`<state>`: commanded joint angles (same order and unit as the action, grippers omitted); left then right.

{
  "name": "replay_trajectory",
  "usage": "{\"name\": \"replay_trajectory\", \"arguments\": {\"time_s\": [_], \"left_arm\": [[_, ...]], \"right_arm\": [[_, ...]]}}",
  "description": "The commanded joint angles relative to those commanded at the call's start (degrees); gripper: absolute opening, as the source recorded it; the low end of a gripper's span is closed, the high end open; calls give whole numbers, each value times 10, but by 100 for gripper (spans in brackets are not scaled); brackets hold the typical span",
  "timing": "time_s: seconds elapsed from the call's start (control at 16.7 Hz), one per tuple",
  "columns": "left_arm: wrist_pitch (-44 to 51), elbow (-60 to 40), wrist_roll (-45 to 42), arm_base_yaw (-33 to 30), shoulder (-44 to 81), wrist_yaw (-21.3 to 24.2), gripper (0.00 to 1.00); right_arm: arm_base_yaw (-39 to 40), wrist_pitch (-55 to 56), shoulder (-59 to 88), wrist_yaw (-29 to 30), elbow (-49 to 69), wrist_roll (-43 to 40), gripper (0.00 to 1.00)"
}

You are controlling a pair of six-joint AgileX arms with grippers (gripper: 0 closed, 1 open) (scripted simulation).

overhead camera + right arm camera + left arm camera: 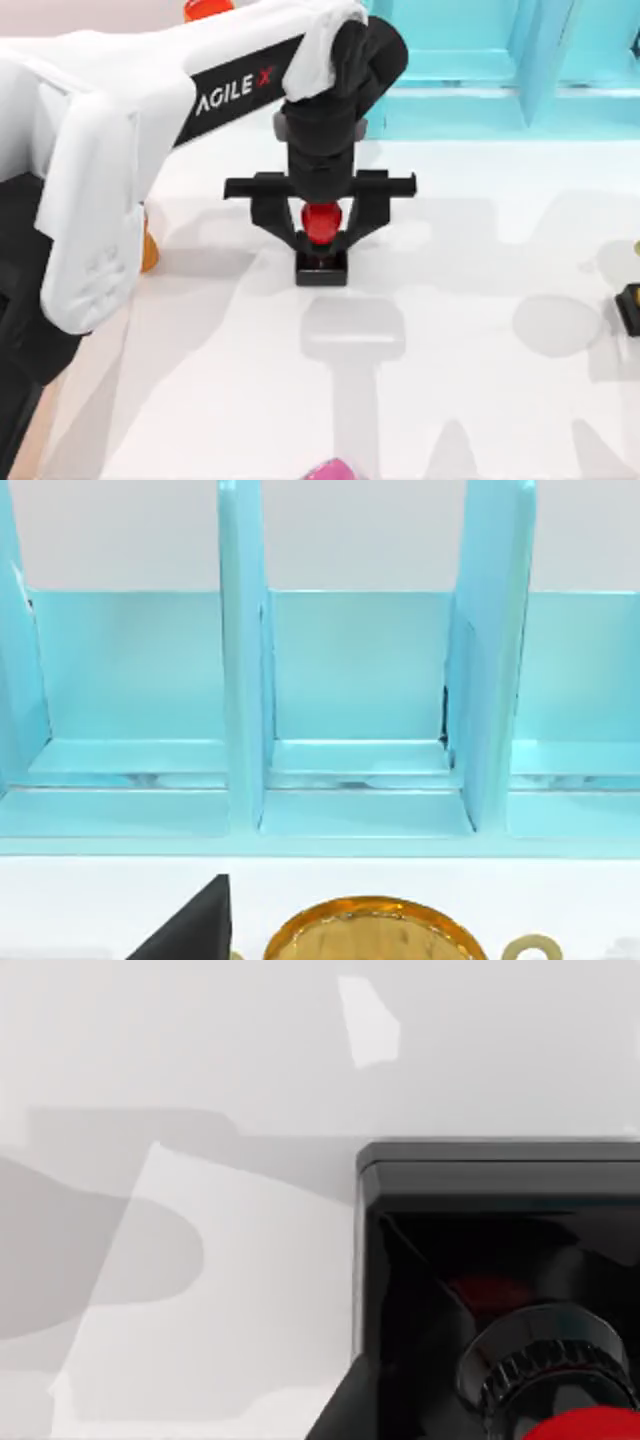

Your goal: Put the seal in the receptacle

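The seal stands near the table's middle, with a glossy red knob [321, 221] on a black square base [321, 269]. My left gripper [321, 240] reaches down over it, and its two black fingers close in on the knob from both sides. In the left wrist view the seal's black base [500, 1190] and a sliver of the red knob [580, 1428] show close up over the white table. The receptacle is the cyan shelf unit at the back right. My right arm is parked at the right.
The cyan shelf unit [500, 70] [350, 680] runs along the back right. A second stamp with a black base [630, 308] and a yellowish top [375, 935] sits at the right edge. Orange pieces [148, 250] [207, 8] and a pink object [335, 470] lie around.
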<state>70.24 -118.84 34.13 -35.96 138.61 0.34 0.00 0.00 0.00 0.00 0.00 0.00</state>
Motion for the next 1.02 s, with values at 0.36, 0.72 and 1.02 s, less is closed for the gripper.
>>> {"name": "replay_trajectory", "arguments": {"time_s": [0.36, 0.72, 1.02], "left_arm": [[0, 0, 0, 0, 0, 0, 0], [0, 0, 0, 0, 0, 0, 0], [22, -23, -1, -1, 7, 0, 0]], "right_arm": [[0, 0, 0, 0, 0, 0, 100], [0, 0, 0, 0, 0, 0, 100], [0, 0, 0, 0, 0, 0, 100]]}}
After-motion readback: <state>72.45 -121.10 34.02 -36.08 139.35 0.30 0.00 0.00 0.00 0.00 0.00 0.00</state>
